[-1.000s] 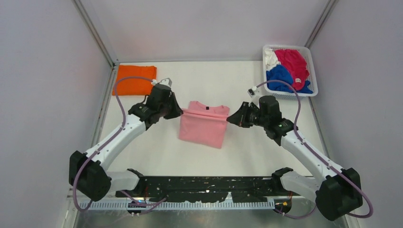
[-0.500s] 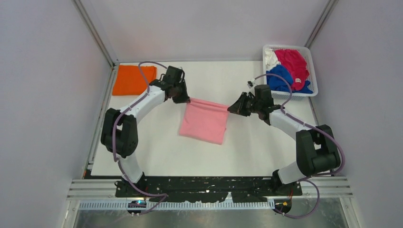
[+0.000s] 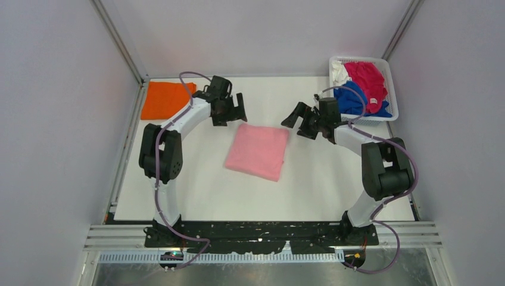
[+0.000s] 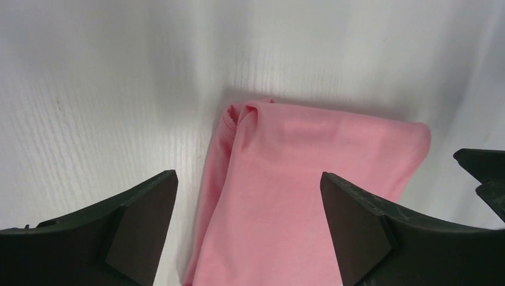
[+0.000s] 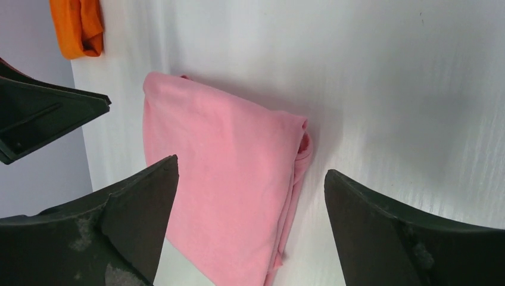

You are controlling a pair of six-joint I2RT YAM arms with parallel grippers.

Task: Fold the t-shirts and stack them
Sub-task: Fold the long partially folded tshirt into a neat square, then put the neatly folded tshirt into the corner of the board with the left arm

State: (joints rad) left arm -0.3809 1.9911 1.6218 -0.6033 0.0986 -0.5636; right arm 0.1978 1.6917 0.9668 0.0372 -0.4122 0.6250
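Observation:
A folded light pink t-shirt (image 3: 257,151) lies flat in the middle of the white table (image 3: 196,190). My left gripper (image 3: 239,109) hangs open just beyond its far left corner, holding nothing. My right gripper (image 3: 296,120) hangs open just beyond its far right corner, also holding nothing. In the left wrist view the pink t-shirt (image 4: 298,202) fills the space below the open gripper (image 4: 249,185). The right wrist view shows the pink t-shirt (image 5: 220,173) under the open gripper (image 5: 250,179). A folded orange t-shirt (image 3: 166,99) lies at the far left. Magenta-red (image 3: 366,78), royal blue (image 3: 350,98) and white (image 3: 339,72) t-shirts sit crumpled in the basket.
The white mesh basket (image 3: 387,68) stands at the far right corner of the table. Grey walls close the workspace on the left, right and back. The orange t-shirt (image 5: 77,27) shows at the top left of the right wrist view, with the left gripper's fingers (image 5: 47,113) below it.
Both grippers held the pink t-shirt's far edge raised and carried it away from the arm bases. They have now opened and let go, and the shirt lies folded flat.

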